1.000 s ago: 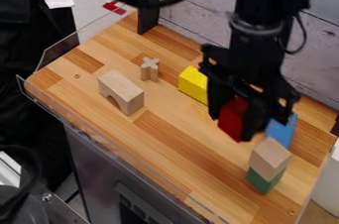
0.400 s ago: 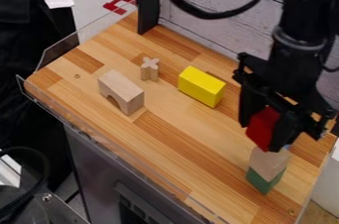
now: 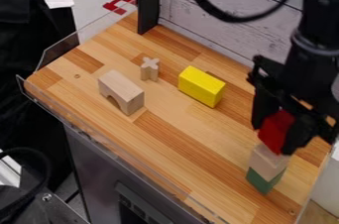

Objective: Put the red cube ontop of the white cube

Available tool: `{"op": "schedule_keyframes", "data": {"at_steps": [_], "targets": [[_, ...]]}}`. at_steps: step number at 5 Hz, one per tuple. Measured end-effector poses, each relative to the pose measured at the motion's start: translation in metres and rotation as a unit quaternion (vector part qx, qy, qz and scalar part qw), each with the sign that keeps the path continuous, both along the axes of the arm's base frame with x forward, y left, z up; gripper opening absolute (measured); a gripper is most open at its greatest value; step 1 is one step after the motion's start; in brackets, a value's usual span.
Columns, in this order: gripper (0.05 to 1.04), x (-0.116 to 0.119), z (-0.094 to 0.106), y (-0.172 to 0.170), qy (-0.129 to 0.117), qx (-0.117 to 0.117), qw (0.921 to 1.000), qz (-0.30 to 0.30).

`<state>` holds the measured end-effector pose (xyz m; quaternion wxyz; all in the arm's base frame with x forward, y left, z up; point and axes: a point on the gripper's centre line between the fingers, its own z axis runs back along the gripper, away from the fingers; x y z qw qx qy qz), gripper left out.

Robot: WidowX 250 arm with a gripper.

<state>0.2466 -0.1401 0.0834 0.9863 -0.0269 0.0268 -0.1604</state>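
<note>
Your gripper holds the red cube just above the pale cube.
Surface: striped wood tabletop, green block directly beneath the pale cube. Up and left of the pale cube you have the yellow block, then, farther off, the arch block and cross-shaped piece, all apart. Room: plank wall behind the pale cube, dark cloth far left of it. Fingers cover parts of the red cube; you can't tell whether it touches the pale cube. Arm cut off above it.
</note>
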Motion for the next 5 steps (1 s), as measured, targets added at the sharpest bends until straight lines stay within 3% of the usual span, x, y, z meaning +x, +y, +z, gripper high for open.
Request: {"op": "schedule_keyframes", "data": {"at_steps": [2, 4, 5], "targets": [[0.579, -0.0028, -0.0081, -0.0023, 0.017, 0.004, 0.9998, 0.009], [0.579, -0.0013, -0.0097, 0.0026, 0.018, 0.004, 0.9996, 0.021], [0.628, 0.0, -0.0114, 0.0032, 0.02, -0.001, 0.9995, 0.024]]}}
